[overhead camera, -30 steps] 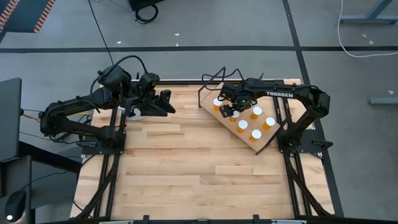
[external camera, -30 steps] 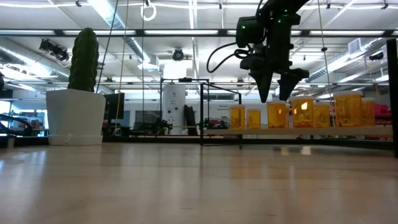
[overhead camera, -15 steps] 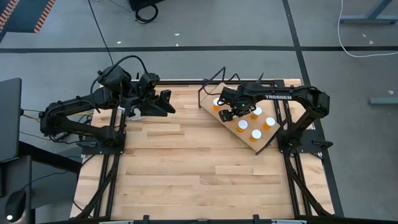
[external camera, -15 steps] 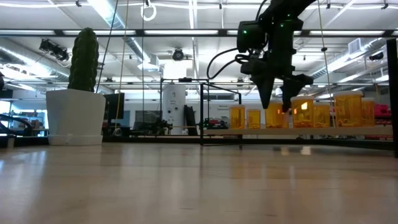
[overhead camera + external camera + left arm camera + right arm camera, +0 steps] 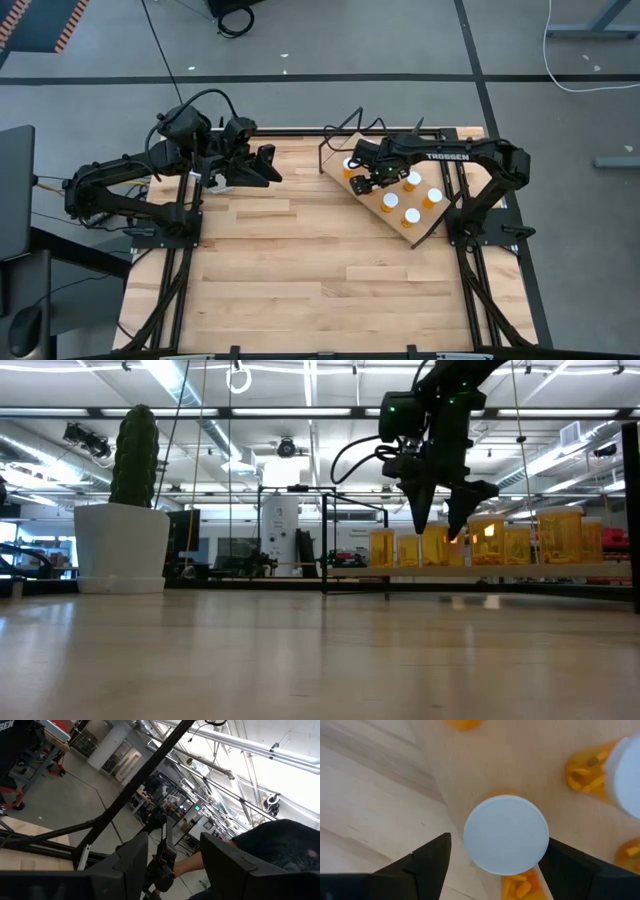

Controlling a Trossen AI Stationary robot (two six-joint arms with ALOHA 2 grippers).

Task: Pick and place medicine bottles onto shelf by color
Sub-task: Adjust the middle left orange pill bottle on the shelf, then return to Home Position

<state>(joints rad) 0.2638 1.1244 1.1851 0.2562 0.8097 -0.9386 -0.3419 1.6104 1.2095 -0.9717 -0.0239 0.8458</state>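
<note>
Several bottles (image 5: 412, 216) stand upright on the shelf (image 5: 372, 202), a light-wood board on a thin black wire frame at the far right part of the worktop (image 5: 300, 270). The right gripper (image 5: 372, 180) hangs over the shelf's near-left part, pointing down. In the right wrist view its two dark fingers (image 5: 427, 860) stand wide apart, one on each side of a round white cap (image 5: 506, 834), with a gap showing only between the left finger and the cap. So the gripper is open around this bottle and has hold of nothing. The bottle's orange body shows just under the cap, with pills inside. More bottles stand near on the same board: one just beyond the right finger (image 5: 600, 770), another at the board's far side (image 5: 462, 724).

From table height the right gripper (image 5: 440, 525) shows its fingertips down among the row of amber bottles (image 5: 560, 536), level with their upper parts.

Off to the other side, well apart from the shelf, the left gripper (image 5: 268, 165) waits over the far left part of the worktop. Its fingers (image 5: 132, 857) point about level into the room, partly open, and nothing is between them. A white pot with a cactus (image 5: 124, 540) stands at the far left of the worktop.
</note>
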